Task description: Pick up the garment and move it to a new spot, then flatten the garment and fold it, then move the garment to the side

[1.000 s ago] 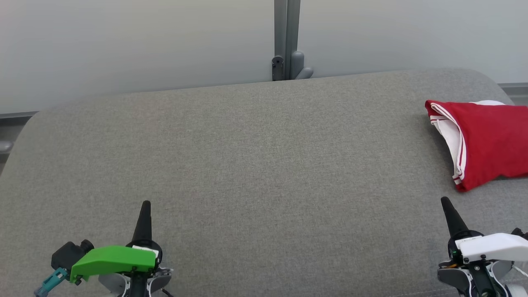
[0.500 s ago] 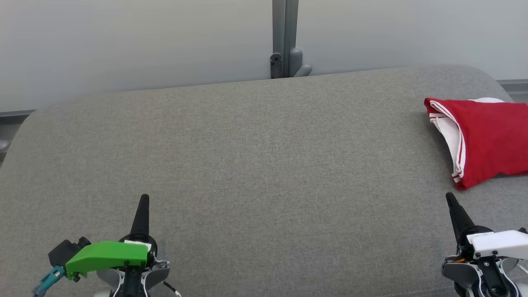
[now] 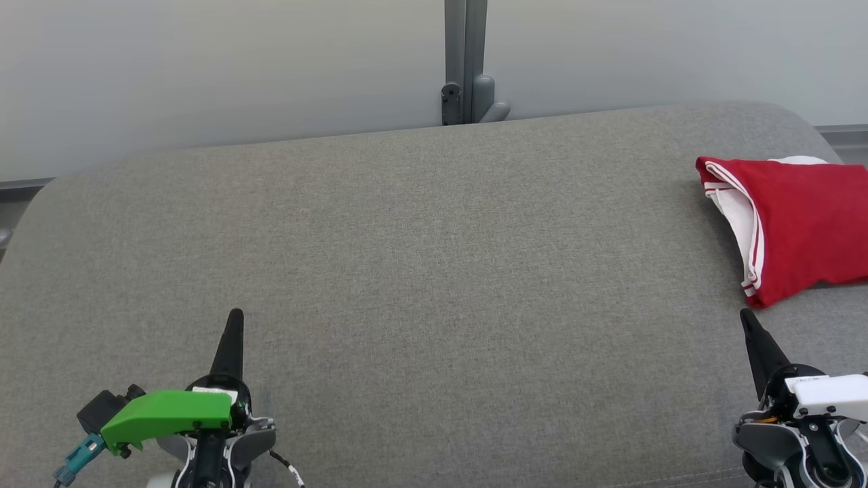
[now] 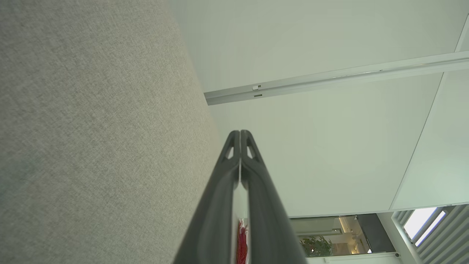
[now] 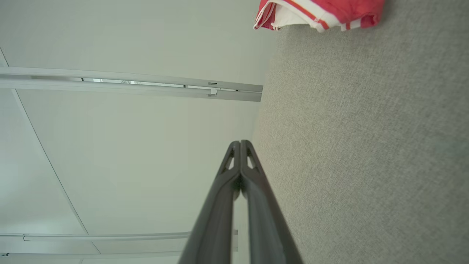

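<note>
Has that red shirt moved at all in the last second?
No. The red garment lies just as far from the grey post behind the cushion as before; the whole view has shifted slightly up and left, so the camera moved, not the garment.

Soft, even, bright light fills the room, leaving just a thin shadow under the red garment [image 3: 807,224], a window [image 4: 421,223] washed out white, and the left pincer [image 4: 240,132] and right pincer [image 5: 240,142] blurring close to their wrist lenses.
</note>
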You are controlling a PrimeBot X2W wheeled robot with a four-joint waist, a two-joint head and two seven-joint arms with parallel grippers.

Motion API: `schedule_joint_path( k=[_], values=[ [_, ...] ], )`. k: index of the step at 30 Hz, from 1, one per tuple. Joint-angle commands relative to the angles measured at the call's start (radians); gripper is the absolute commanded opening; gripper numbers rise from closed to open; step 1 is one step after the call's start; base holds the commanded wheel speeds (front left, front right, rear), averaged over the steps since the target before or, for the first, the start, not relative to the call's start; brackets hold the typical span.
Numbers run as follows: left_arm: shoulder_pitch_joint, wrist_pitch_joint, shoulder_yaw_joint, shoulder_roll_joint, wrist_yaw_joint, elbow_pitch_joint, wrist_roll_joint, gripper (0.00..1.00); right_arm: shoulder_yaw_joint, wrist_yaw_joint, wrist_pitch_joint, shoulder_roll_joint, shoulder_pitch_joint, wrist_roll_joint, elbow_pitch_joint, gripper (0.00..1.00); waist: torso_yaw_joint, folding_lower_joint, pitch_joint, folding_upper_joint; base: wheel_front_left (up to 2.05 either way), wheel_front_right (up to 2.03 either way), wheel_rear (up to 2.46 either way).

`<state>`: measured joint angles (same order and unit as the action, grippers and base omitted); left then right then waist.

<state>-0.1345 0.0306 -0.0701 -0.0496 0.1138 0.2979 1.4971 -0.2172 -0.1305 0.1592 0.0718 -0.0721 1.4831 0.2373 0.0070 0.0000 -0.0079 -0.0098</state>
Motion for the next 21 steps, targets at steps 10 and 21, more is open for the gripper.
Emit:
schedule_joint_path(
  k=[10, 21],
  values=[
    [-0.027, -0.015, 0.009, -0.001, 0.013, -0.008, 0.076, 0.00, -0.025, 0.000, 0.031, 0.003, -0.022, 0.079, 0.003, 0.00, -0.003, 0.0000, 0.006, 0.0090, 0.00, 0.00, 0.00],
    [-0.033, -0.029, 0.014, -0.001, 0.021, -0.010, 0.143, 0.00, -0.045, 0.000, 0.056, 0.001, -0.029, 0.145, 0.006, 0.00, -0.007, 0.0000, 0.012, 0.0098, 0.00, 0.00, 0.00]
  ],
)
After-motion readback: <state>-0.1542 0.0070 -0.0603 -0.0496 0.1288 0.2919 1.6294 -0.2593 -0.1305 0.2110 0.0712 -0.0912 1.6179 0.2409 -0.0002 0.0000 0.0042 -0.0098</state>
